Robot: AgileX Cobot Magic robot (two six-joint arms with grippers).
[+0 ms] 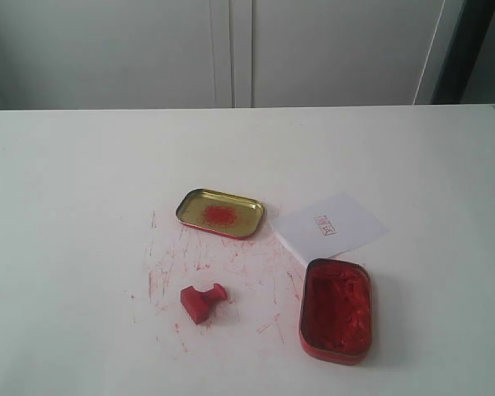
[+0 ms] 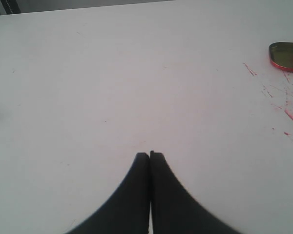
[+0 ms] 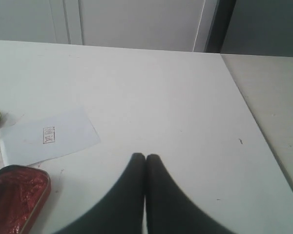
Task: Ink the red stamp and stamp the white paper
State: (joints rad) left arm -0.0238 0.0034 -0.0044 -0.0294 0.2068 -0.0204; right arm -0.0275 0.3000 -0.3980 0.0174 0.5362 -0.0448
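The red stamp (image 1: 203, 301) lies on its side on the smeared tabletop, left of the red ink tin (image 1: 337, 310). Behind the tin rests the white paper (image 1: 330, 227), bearing a small red square print; the right wrist view shows the paper (image 3: 49, 136) and the tin (image 3: 17, 195) too. No arm shows in the exterior view. My left gripper (image 2: 150, 155) is shut with nothing in it, over bare table far from the stamp. Shut and holding nothing as well, my right gripper (image 3: 145, 157) hangs over bare table beside the paper.
A gold tin lid (image 1: 220, 213) with a red ink patch sits behind the stamp; its edge (image 2: 287, 56) shows in the left wrist view. Red scratches (image 1: 181, 264) mark the white table between lid and stamp. The table's right edge (image 3: 256, 122) runs well to the right of my right gripper.
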